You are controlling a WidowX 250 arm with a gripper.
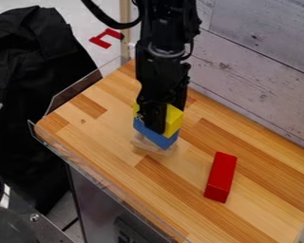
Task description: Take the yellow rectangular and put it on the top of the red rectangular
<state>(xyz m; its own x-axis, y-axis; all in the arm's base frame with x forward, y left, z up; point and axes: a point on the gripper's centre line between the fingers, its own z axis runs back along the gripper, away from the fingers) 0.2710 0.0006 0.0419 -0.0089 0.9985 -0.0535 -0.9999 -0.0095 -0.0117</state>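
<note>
The black gripper hangs straight down over the stack left of the table's middle, its lower end in front of the yellow block and covering that block's middle. Yellow shows on both sides of it. Directly beneath, the blue block supports the yellow one and lies on a pale wooden block. Apart from this stack, to the right and nearer the camera, the long red block lies flat on the wooden table.
The wooden tabletop has a clear plastic edge guard along its left and front side. A whitish plank wall stands behind it. Black cloth lies beyond the left edge.
</note>
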